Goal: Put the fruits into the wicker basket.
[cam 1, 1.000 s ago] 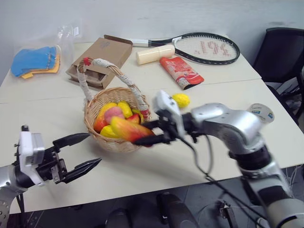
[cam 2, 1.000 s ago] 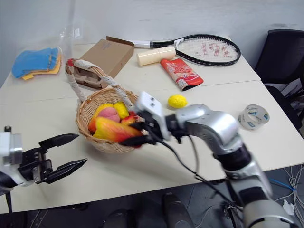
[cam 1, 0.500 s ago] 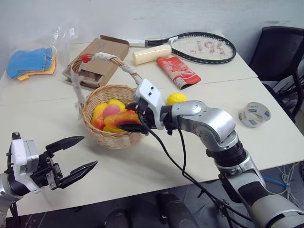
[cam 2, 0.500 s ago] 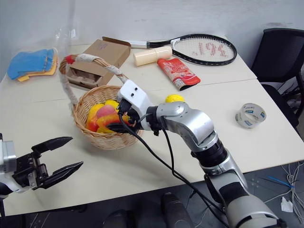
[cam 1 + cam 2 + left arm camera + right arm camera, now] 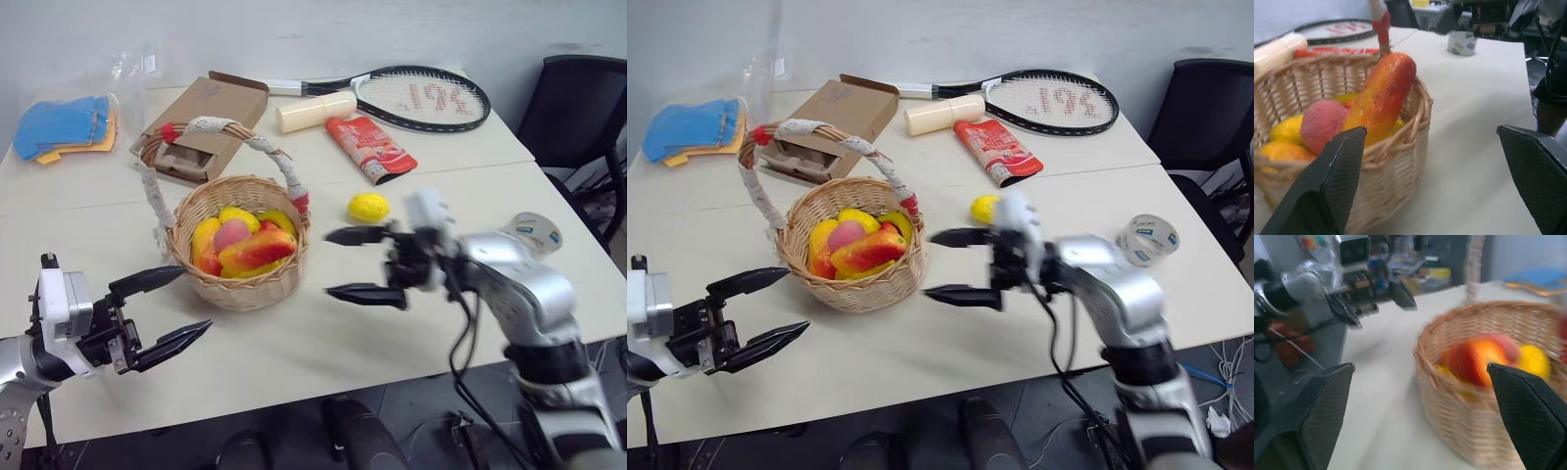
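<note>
With the mango (image 5: 257,250) lying in the wicker basket (image 5: 235,284), both jaws gape empty; next the right gripper (image 5: 364,264) should fetch the lemon (image 5: 369,207) at its one o'clock.

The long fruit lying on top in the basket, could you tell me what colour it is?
The mango is red blending into yellow-orange, seen best in the left wrist view.

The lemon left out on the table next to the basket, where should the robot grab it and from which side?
Grip the lemon across its short middle, coming from above. It lies alone on the bare table, clear of the wicker basket and the red packet, with its longer axis level, so the narrower sides are free. The open right gripper is probably the nearer one.
</note>
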`<state>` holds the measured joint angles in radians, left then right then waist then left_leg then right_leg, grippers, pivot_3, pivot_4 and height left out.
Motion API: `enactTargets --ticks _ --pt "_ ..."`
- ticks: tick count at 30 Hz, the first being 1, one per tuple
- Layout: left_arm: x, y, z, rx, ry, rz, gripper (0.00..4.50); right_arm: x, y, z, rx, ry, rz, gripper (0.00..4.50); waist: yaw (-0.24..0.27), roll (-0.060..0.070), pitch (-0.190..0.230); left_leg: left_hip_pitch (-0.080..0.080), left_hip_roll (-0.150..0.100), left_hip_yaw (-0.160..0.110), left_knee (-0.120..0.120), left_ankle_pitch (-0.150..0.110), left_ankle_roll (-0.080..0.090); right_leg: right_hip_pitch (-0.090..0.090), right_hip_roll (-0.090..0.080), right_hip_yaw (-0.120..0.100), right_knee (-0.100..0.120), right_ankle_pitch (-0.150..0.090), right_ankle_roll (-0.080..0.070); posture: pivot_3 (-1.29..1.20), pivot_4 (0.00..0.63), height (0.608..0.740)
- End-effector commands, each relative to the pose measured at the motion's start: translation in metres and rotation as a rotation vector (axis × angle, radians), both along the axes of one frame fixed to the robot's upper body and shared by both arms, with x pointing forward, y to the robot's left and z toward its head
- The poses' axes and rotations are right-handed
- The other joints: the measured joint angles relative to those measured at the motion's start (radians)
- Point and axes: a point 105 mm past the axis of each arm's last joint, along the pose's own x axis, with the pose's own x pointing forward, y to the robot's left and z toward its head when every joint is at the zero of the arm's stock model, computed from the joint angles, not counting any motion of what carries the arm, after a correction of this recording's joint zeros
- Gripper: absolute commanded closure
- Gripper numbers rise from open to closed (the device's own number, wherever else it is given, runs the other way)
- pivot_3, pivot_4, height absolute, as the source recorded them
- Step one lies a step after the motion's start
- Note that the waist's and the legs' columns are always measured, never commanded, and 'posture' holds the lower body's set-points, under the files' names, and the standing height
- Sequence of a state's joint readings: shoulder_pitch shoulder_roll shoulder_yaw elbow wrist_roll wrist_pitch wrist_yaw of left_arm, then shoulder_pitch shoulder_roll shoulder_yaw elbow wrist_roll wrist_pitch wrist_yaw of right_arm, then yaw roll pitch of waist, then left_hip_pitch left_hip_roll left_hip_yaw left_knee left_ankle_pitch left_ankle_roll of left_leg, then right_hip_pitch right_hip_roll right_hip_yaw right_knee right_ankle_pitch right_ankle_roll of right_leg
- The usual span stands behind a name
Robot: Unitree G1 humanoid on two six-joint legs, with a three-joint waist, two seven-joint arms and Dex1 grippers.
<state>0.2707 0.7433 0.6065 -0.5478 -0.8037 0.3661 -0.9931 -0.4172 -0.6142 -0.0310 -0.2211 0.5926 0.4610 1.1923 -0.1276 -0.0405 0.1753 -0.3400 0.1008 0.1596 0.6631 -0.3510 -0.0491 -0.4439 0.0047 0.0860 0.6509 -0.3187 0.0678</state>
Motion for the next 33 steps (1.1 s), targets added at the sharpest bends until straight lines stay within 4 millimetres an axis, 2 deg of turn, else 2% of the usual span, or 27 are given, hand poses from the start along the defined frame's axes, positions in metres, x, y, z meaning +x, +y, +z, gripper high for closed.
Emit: enactTargets --ticks 1,2,4,6,8,11,13,15,20,25,28,33 --pt "-0.003 -0.011 0.013 -0.007 -0.05 -0.048 0.0 0.012 -0.067 -0.009 -0.01 -0.059 -0.225 0.02 0.002 0.0 0.0 0.001 0.0 0.0 0.0 0.0 0.0 0.0 0.0 0.0 0.0 0.0 0.0 0.0 0.15 0.74" --pt "-0.003 -0.012 0.014 -0.011 -0.051 -0.05 0.0 0.013 -0.079 -0.014 -0.02 -0.051 -0.272 0.02 0.001 0.0 0.0 0.002 0.0 0.001 0.001 0.0 0.0 0.0 0.001 0.002 0.001 0.0 0.001 0.0 0.15 0.74" --pt "0.001 -0.016 0.019 -0.028 -0.076 -0.056 0.0 0.017 -0.128 -0.033 -0.053 -0.052 -0.468 0.02 0.0 0.0 0.0 0.005 0.0 0.001 0.001 0.0 0.0 0.001 0.001 0.005 0.002 0.001 0.001 0.0 0.15 0.74" --pt "0.004 -0.023 0.026 -0.057 -0.086 -0.076 0.0 0.008 -0.167 -0.056 -0.122 -0.042 -0.6 0.02 0.004 0.0 0.001 0.006 -0.001 0.001 0.001 0.001 0.0 0.004 0.001 0.005 0.002 0.001 0.002 0.0 0.15 0.74" --pt "0.005 -0.028 0.03 -0.068 -0.079 -0.095 0.0 0.001 -0.18 -0.067 -0.162 -0.046 -0.634 0.02 0.008 0.001 0.001 0.008 -0.001 0.002 0.002 0.001 0.0 0.006 0.002 0.005 0.002 0.001 0.001 0.0 0.15 0.74" --pt "0.008 -0.03 0.037 -0.081 -0.085 -0.095 0.0 0.004 -0.185 -0.063 -0.158 -0.105 -0.681 0.02 -0.004 0.003 0.004 0.013 0.0 0.002 0.002 0.002 0.0 0.01 0.002 0.008 0.002 0.001 0.002 0.0 0.15 0.74" --pt "0.009 -0.028 0.04 -0.091 -0.086 -0.088 0.0 0.015 -0.176 -0.05 -0.142 -0.157 -0.667 0.02 -0.014 0.003 0.005 0.02 -0.001 -0.001 -0.001 0.001 -0.001 0.019 0.002 0.014 0.002 0.001 0.002 0.0 0.15 0.74" --pt "0.01 -0.027 0.044 -0.084 -0.102 -0.081 0.0 0.03 -0.152 -0.034 -0.189 -0.222 -0.578 0.02 -0.025 0.005 0.007 0.024 -0.003 -0.005 -0.002 0.0 -0.002 0.02 0.004 0.016 0.002 0.001 0.002 0.0 0.15 0.74" --pt "0.012 -0.027 0.048 -0.088 -0.106 -0.068 0.0 0.077 -0.103 -0.007 -0.411 -0.317 -0.436 0.02 -0.036 0.012 0.012 0.026 -0.004 -0.01 -0.001 0.0 -0.002 0.017 0.005 0.018 0.004 0.002 0.003 0.0 0.15 0.74" --pt "0.011 -0.026 0.04 -0.091 -0.086 -0.036 0.0 0.12 -0.055 0.017 -0.469 -0.334 -0.384 0.02 -0.032 0.013 0.012 0.022 -0.002 -0.01 -0.002 -0.001 -0.004 0.011 0.005 0.016 0.005 0.0 0.0 0.0 0.15 0.74" --pt "0.01 -0.026 0.038 -0.094 -0.085 -0.013 0.0 0.136 -0.034 0.023 -0.468 -0.324 -0.37 0.02 -0.029 0.013 0.012 0.018 -0.002 -0.009 -0.002 -0.001 -0.005 0.005 0.005 0.015 0.006 0.0 0.0 0.0 0.15 0.74" --pt "0.007 -0.022 0.032 -0.106 -0.082 0.028 0.0 0.149 -0.004 0.014 -0.495 -0.283 -0.324 0.02 -0.025 0.013 0.013 0.013 -0.002 -0.004 0.0 -0.001 -0.004 0.001 0.004 0.015 0.008 0.0 0.0 0.0 0.15 0.74"
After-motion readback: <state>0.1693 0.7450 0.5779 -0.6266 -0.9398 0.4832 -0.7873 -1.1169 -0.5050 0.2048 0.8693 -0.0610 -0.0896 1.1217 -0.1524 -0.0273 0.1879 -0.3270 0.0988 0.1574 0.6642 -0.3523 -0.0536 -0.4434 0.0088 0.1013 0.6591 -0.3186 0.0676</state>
